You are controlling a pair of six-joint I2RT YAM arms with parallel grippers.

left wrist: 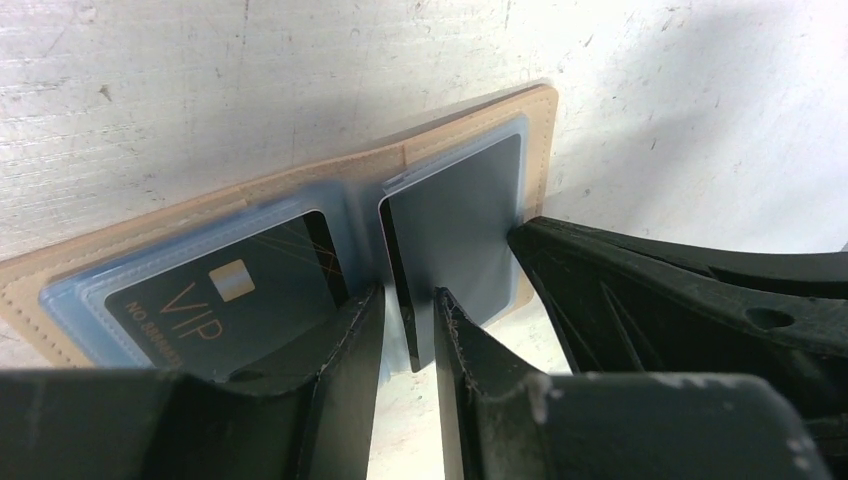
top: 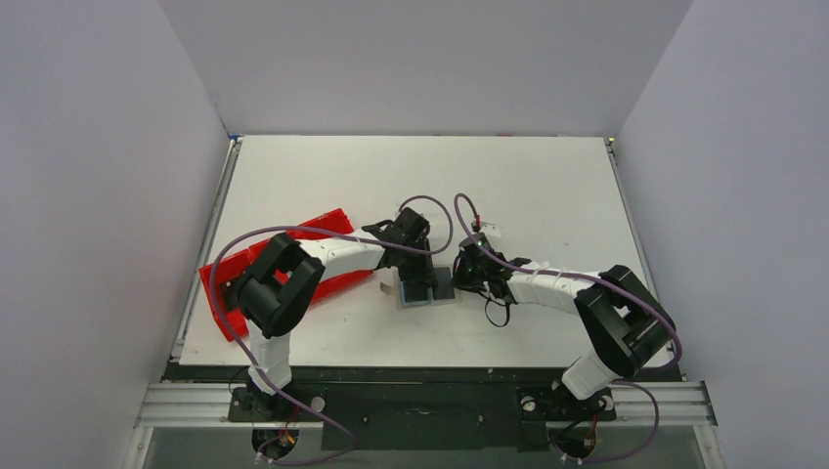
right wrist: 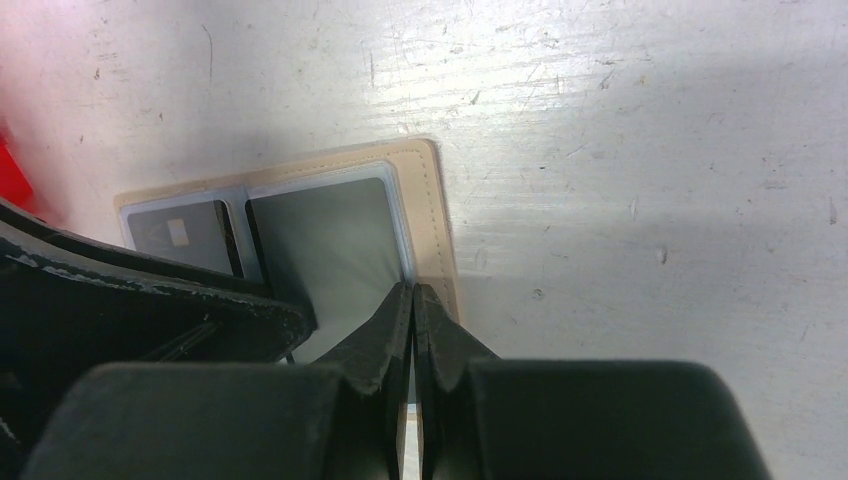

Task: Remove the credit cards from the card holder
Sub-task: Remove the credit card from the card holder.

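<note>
White desk (top: 547,195), scuffed and scratched all over, boxed in by plain pale grey walls (top: 98,147) on three sides. A metal rail (top: 420,403) runs along the near edge.

The tan stitched card holder with clear plastic sleeves (left wrist: 541,130) lies open flat near desk centre, between the two arms. Black VIP card (left wrist: 225,300) sits in one sleeve, plain dark grey card (left wrist: 460,225) in the other.

Left fingers (left wrist: 452,312) are partly open, straddling the grey card's near edge at the fold, with a gap on one side, so no grip. Right fingers (right wrist: 398,312) are pressed fully together, tips down at the holder's outer edge beside the grey card; nothing visibly held.

A long red plastic tray (top: 217,289) sits at the desk's left, partly under the left arm.
</note>
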